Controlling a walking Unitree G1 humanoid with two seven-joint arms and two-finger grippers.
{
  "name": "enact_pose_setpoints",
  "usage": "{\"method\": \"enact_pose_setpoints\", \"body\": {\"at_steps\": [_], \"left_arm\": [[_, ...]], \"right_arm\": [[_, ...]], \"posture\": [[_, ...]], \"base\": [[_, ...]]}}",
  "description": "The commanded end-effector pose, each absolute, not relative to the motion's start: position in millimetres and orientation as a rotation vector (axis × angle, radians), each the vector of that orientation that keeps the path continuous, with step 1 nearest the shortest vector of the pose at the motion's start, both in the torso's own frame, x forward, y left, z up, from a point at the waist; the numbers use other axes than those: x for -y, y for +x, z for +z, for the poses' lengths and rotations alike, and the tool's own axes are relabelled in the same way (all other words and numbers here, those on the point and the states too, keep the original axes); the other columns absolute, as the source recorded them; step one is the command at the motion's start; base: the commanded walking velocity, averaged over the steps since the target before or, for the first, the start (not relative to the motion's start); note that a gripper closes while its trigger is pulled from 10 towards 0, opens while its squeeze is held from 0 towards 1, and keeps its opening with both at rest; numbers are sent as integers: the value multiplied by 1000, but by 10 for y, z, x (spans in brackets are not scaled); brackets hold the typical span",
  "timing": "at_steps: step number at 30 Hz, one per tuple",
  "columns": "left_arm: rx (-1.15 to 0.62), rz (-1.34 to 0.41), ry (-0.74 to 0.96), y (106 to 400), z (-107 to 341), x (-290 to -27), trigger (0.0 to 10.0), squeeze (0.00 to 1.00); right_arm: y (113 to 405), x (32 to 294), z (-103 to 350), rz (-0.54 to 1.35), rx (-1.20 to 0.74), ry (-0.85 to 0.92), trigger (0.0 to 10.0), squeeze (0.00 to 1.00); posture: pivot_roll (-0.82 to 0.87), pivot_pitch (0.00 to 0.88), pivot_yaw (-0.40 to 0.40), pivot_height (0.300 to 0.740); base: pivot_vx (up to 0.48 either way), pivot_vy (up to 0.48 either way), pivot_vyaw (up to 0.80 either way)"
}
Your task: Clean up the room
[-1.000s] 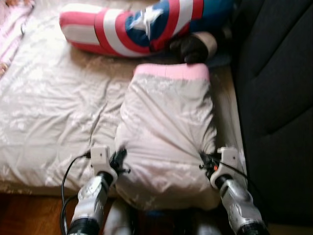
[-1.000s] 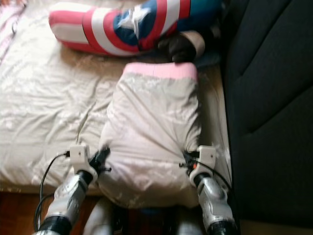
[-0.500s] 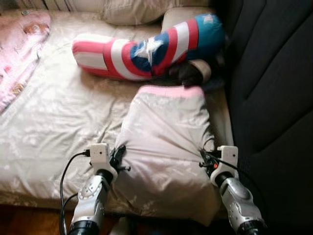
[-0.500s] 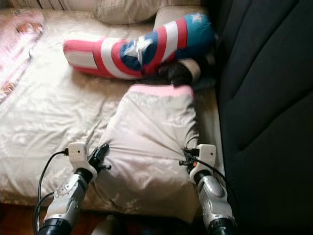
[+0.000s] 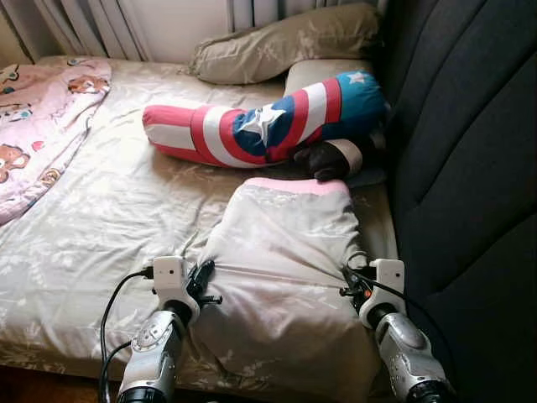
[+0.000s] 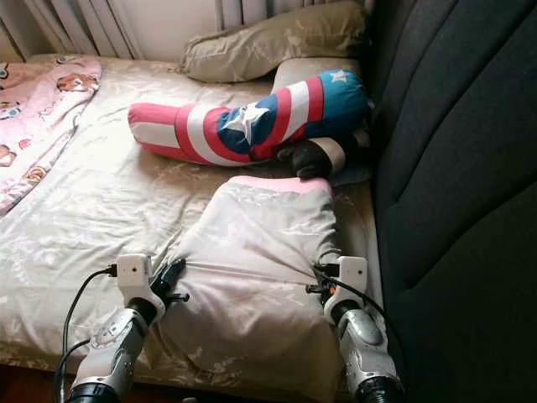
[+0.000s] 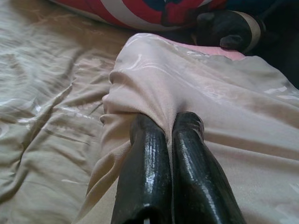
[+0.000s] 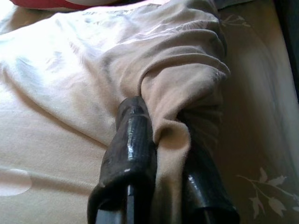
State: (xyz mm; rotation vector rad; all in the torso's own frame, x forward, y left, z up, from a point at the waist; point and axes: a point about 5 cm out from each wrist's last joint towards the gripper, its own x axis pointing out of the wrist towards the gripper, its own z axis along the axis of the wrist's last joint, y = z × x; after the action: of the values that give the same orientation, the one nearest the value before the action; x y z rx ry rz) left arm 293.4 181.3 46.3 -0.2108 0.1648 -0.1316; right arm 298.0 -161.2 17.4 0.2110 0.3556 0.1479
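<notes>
On the bed (image 5: pixel 92 210), both tools pinching opposite pillow (image 5: pixel 285 269) edges.

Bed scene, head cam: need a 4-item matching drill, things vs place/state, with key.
Things:
1. pink-edged pillow
2. star-and-stripe bolster
3. pink cartoon blanket
4. beige pillow

Place or state:
A. lies at the bed's left edge
B. pinched at both side edges by the left claw and right claw
C. at the head of the bed, by the curtains
D. lies across the bed beyond the pillow's pink edge

Pairs: 1-B, 2-D, 3-A, 4-C
</notes>
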Motion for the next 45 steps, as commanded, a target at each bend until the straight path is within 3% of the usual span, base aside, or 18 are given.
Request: {"method": "enact_pose_setpoints", "body": {"at_steps": [1, 21, 37, 45], "left_arm": [[-77, -10, -190, 2938, 629, -2189, 10000, 0], [-91, -44, -169, 2950, 593, -2083, 10000, 0], [-107, -59, -148, 2937, 562, -2112, 10000, 0], [-112, -60, -139, 2923, 541, -2128, 10000, 0]], "right_arm": [[3079, 1819, 334, 62, -262, 189, 10000, 0], [3025, 1812, 268, 66, -262, 178, 10000, 0], [2970, 2025, 219, -44, -289, 173, 10000, 0], [2962, 1984, 203, -26, -296, 179, 10000, 0]], "posture": [[38, 0, 6, 740], [34, 0, -11, 740], [29, 0, -10, 740], [30, 0, -11, 740]], "base": [[0, 0, 0], [0, 0, 0], [0, 0, 0], [0, -150, -759]]}}
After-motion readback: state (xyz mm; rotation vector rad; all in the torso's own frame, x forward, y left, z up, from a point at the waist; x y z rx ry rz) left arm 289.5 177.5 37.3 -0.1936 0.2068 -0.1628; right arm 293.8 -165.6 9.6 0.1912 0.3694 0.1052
